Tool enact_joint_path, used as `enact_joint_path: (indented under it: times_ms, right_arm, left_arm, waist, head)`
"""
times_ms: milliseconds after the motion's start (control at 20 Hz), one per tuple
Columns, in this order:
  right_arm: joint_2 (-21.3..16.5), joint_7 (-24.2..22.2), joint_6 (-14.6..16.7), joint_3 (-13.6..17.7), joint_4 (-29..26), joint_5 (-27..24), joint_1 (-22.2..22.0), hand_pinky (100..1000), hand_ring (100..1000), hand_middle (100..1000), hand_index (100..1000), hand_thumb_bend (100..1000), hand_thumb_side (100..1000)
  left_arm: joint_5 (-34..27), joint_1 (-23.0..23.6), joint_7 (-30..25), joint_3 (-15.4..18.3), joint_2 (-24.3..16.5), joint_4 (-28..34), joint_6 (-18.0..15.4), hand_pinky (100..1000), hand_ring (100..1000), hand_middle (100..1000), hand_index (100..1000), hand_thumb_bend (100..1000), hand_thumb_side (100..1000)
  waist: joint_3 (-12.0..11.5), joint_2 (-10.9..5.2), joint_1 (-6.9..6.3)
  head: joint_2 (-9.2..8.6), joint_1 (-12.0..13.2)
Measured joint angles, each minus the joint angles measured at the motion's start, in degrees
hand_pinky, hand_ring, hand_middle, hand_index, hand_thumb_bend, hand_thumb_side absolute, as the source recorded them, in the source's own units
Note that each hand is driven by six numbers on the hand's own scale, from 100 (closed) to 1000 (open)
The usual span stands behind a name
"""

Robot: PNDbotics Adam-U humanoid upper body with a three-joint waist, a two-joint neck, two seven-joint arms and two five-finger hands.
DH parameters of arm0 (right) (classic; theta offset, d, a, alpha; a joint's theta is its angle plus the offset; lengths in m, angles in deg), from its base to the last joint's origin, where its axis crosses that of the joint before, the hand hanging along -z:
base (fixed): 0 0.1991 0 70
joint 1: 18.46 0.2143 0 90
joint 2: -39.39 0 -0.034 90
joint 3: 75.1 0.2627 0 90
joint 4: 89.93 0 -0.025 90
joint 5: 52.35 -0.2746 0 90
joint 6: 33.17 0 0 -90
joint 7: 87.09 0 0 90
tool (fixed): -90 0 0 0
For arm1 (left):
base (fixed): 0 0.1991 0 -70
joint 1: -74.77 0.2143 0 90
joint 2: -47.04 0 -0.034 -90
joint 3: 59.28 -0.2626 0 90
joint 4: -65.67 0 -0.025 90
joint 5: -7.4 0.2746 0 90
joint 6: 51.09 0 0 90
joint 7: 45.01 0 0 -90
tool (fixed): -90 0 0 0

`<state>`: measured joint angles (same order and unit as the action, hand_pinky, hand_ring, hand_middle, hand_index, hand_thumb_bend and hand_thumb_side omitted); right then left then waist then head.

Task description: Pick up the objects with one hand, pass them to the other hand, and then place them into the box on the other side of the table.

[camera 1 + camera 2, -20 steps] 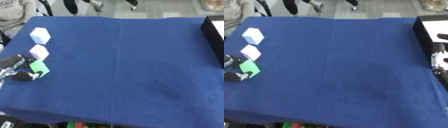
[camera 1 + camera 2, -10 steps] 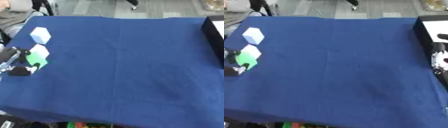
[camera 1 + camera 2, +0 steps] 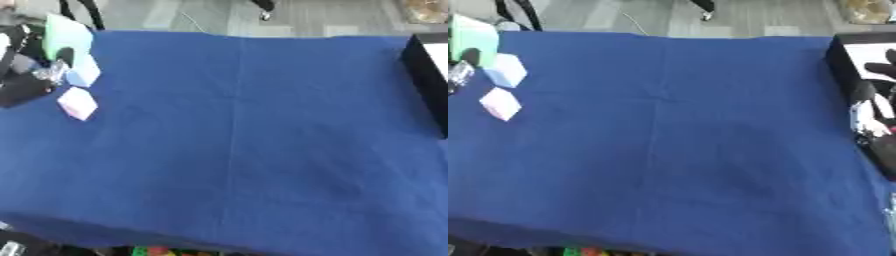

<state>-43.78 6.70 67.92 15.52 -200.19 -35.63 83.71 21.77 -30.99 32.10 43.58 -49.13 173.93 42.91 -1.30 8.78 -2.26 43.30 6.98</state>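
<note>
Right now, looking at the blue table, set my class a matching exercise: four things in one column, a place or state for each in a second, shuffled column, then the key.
Things
1. green block
2. pink block
3. black box
4. right hand

Places or states
A. at the table's right edge
B. lying on the cloth, nearest of the blocks
C. held up by the left hand
D. idle beside the box

Pairs: 1-C, 2-B, 3-A, 4-D

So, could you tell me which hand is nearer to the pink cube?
The left hand, just up-left of the pink cube; the right hand is across the table by the black box.
</note>
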Motion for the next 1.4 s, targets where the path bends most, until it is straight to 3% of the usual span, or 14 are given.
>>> enact_joint_path:
  times_ms: [450,900,1150,1250,1300,1400]
  right_arm:
    - [-2.64,-3.84,4.35,-3.60,-1.55,8.84,4.66,847,760,794,918,100,358]
    - [-4.81,-7.56,11.43,-10.04,-3.02,14.30,12.21,830,763,795,912,100,267]
    - [-5.43,-9.36,15.29,-13.21,-3.13,16.14,16.28,850,791,816,922,100,281]
    - [-5.44,-10.13,16.71,-14.15,-3.14,17.25,17.49,861,803,827,932,148,306]
    - [-5.44,-10.53,17.38,-14.53,-3.14,17.83,17.98,882,825,848,945,239,327]
    - [-5.43,-11.37,18.53,-15.10,-3.15,19.12,18.75,897,839,861,949,293,335]
  left_arm:
    - [-8.04,-5.34,-8.14,-4.76,6.76,3.35,4.16,649,473,394,610,100,635]
    - [-12.41,-10.79,-15.57,-9.60,6.98,0.11,4.01,652,473,393,610,100,656]
    - [-15.71,-13.66,-20.15,-13.00,5.07,-2.62,3.19,655,474,393,611,102,671]
    - [-16.72,-14.59,-21.94,-14.32,4.31,-3.67,2.90,655,474,393,612,103,672]
    - [-17.18,-15.04,-22.74,-14.92,3.94,-4.18,2.77,655,475,393,612,104,671]
    - [-17.85,-16.01,-24.13,-16.07,3.33,-5.20,2.57,655,474,393,611,105,672]
  waist:
    - [-0.41,-0.06,0.80]
    - [-0.47,-0.02,1.07]
    - [-0.47,0.21,1.22]
    - [-0.46,0.38,1.32]
    - [-0.45,0.47,1.36]
    - [-0.41,0.54,1.36]
  head:
    - [0.49,-3.55]
    - [0.50,-4.65]
    - [0.50,-4.80]
    - [0.50,-4.80]
    - [0.50,-4.79]
    - [0.50,-4.77]
